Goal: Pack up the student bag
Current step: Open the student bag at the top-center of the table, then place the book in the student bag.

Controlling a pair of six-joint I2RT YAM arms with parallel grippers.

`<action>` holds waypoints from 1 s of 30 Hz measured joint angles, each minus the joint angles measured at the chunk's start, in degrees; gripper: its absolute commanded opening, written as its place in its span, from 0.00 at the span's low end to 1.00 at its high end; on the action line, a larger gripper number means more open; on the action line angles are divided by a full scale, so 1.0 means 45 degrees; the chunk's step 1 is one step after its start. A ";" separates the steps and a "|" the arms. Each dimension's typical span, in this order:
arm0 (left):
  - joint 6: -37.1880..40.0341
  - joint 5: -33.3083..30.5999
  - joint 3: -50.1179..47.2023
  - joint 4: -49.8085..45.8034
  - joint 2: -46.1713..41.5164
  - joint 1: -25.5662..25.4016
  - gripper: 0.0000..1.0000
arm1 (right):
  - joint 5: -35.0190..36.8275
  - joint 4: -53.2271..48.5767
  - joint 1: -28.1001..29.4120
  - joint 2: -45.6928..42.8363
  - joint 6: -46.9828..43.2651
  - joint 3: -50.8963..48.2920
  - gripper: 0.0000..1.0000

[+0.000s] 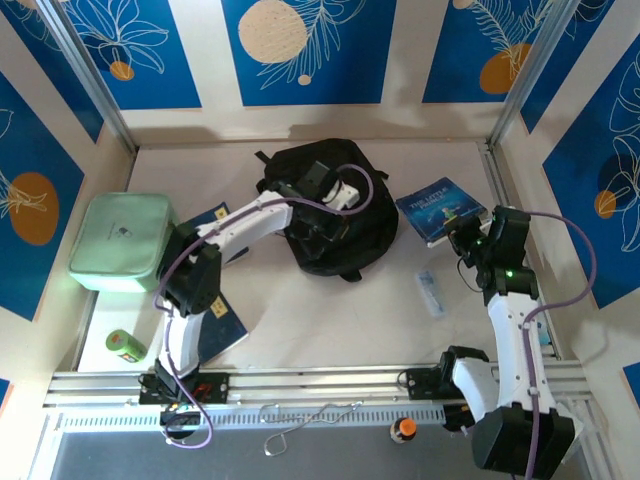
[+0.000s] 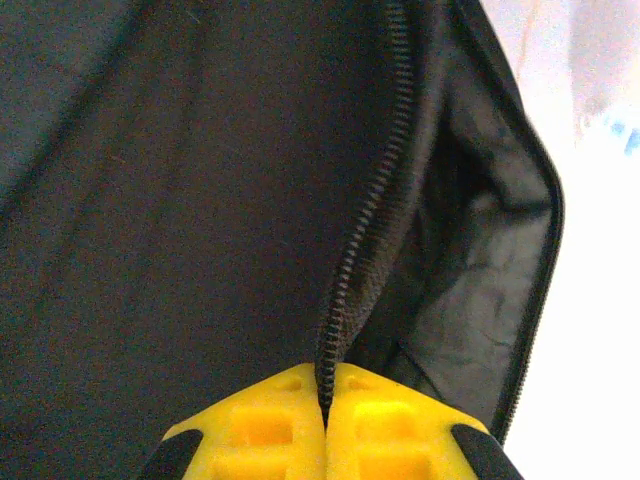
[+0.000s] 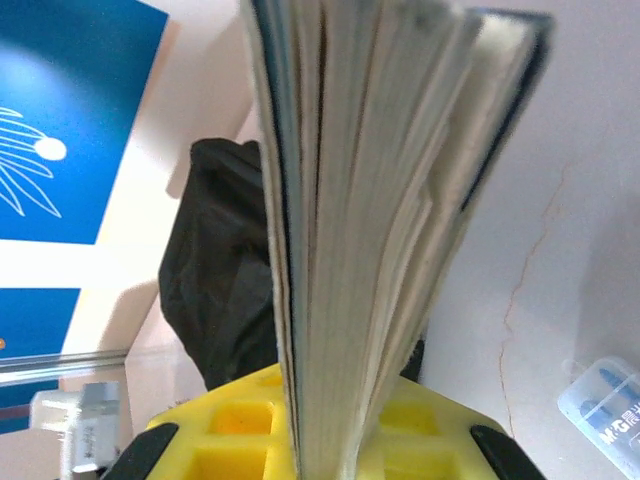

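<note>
Left gripper (image 2: 325, 432) pinches the student bag (image 1: 372, 235); right gripper (image 3: 325, 440) clamps a book (image 3: 360, 200).
Overhead: bag mid-table, book just beside it; left wrist: zip edge (image 2: 365, 230) held, compartment gaping; right wrist: book upright in grip; packing apparently barely begun.

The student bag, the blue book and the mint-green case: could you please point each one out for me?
student bag (image 1: 365, 245): top external view, bare black fabric at its lower right.
blue book (image 1: 438, 208): top external view, middle of its cover.
mint-green case (image 1: 122, 240): top external view, middle of its top face.

The student bag (image 1: 352, 240) lies between case (image 1: 120, 240) and book (image 1: 440, 208).
</note>
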 measured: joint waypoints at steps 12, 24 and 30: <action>-0.0816 -0.0797 -0.0753 0.2769 -0.2268 0.0539 0.00 | 0.0000 -0.0641 0.1350 -0.0559 0.0325 -0.0214 0.06; -0.0767 -0.0228 -0.0874 0.4600 -0.2356 0.0500 0.00 | 0.1005 0.0675 0.5911 0.0801 0.2336 -0.0811 0.06; -0.0782 0.0019 -0.0918 0.5134 -0.2390 0.0418 0.00 | 0.1253 0.2069 0.6572 0.2176 0.3342 -0.0811 0.06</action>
